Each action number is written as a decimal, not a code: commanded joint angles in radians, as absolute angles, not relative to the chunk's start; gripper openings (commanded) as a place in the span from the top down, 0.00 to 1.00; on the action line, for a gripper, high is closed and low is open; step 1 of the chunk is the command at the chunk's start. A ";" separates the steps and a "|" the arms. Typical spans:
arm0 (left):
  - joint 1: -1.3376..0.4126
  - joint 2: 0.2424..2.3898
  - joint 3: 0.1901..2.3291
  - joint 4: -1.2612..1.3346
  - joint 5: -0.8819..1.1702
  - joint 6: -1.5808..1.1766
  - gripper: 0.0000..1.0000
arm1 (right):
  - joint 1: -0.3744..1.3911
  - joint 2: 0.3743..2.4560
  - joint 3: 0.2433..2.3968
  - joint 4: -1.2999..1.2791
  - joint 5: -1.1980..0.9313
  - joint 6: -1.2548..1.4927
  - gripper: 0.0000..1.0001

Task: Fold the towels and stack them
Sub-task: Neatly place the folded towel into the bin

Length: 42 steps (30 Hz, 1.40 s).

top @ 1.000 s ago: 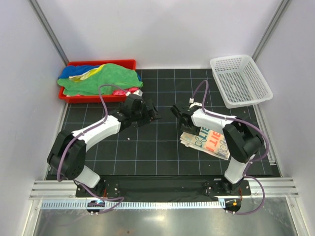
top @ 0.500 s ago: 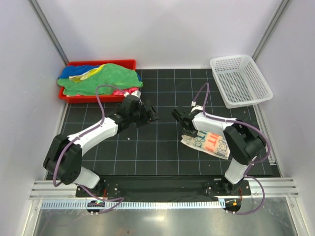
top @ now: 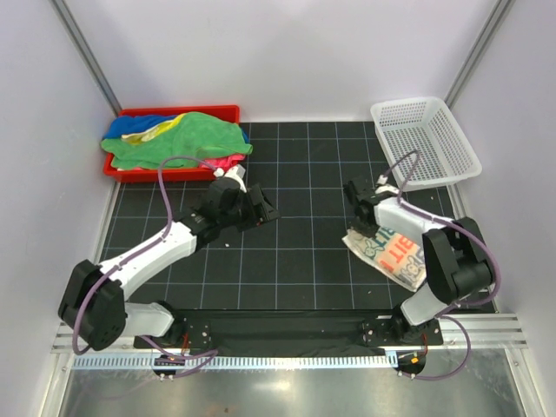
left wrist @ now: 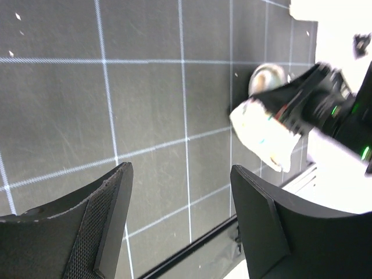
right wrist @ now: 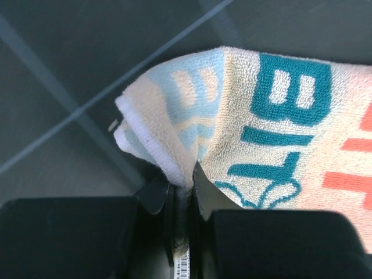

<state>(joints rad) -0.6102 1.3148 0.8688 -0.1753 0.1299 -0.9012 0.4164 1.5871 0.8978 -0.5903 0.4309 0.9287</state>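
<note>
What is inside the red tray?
A green towel on top, with a blue towel, yellow towel and pink towel peeking out beneath. They hide the tray floor and anything lower.

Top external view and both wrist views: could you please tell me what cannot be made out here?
Towels under the green towel, top view: mostly covered, count unclear.
Printed towel: right arm overlaps it from above; right wrist view crops it.
Right arm, left wrist view: blurred, washed out.

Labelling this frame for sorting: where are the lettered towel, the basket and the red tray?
Lettered towel (top: pixel 395 254): top view, its printed upper face.
Basket (top: pixel 408 103): top view, far rim.
Red tray (top: pixel 221 109): top view, far rim.
</note>
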 commanded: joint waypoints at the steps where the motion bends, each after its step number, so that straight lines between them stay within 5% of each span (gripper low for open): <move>1: -0.653 1.237 0.835 -0.179 0.107 -0.887 0.29 | 0.284 1.496 0.894 -0.595 0.428 0.824 0.99; 15: -0.830 0.939 0.681 -0.250 0.028 -0.902 0.30 | -0.141 1.427 1.003 -0.563 0.281 0.658 0.99; 42: -0.854 0.825 0.715 -0.354 0.012 -0.839 0.31 | -0.212 1.785 1.678 -0.667 0.356 0.623 0.99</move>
<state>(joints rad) -0.8516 0.8089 0.6601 -0.3599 0.0193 -0.8627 -0.2066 1.7580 1.5925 -0.6544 0.3286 0.6392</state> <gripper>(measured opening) 0.692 0.127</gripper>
